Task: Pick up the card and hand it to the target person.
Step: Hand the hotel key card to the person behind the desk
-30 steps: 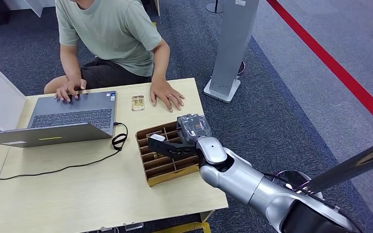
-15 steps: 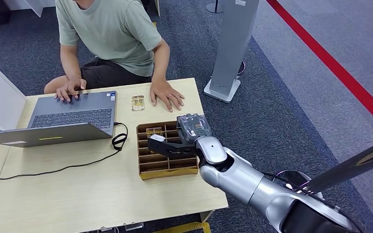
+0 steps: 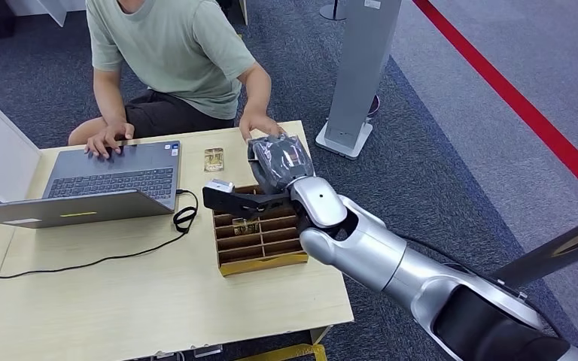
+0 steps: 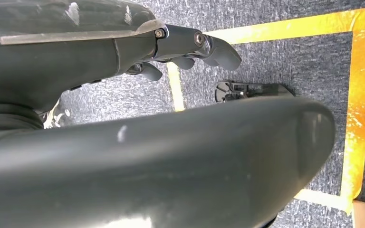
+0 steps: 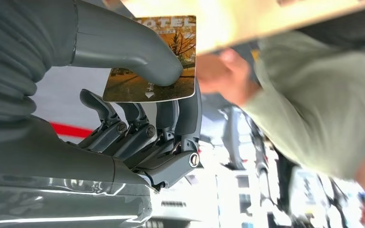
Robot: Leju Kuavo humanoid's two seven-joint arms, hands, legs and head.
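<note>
Your right hand [image 5: 138, 123] has a card [image 5: 154, 59] pinched between the thick thumb and the dark fingers [image 5: 183, 114]; the close wrist view shows the thumb pressed flat on the card's printed face, an autumn tree scene with lettering along one edge. From the head view, that right hand [image 3: 252, 201] sits above the far end of the brown cardboard tray [image 3: 260, 239], a box split into rows of narrow slots. At least one more card [image 3: 246, 226] stands in a slot just beneath your hand.

Beyond the tray, another card [image 3: 214, 159] lies flat on the light wooden table [image 3: 143, 301], between the open laptop [image 3: 105, 184] and the person's hand [image 3: 260, 124] at the far edge. You can see the person [image 3: 173, 53] in a green shirt sitting across the table, their other hand [image 3: 107, 138] resting on the laptop keyboard. A black cable [image 3: 90, 263] runs across the tabletop from the laptop side, looping near the tray.

Your left hand [image 4: 190, 50] hangs low over grey carpet marked with yellow tape [image 4: 361, 95]; its fingers are loosely curled and apart, with nothing in them.

To your right stands a grey post on a white base [image 3: 357, 75], and a red stripe [image 3: 519, 105] crosses the carpet.
</note>
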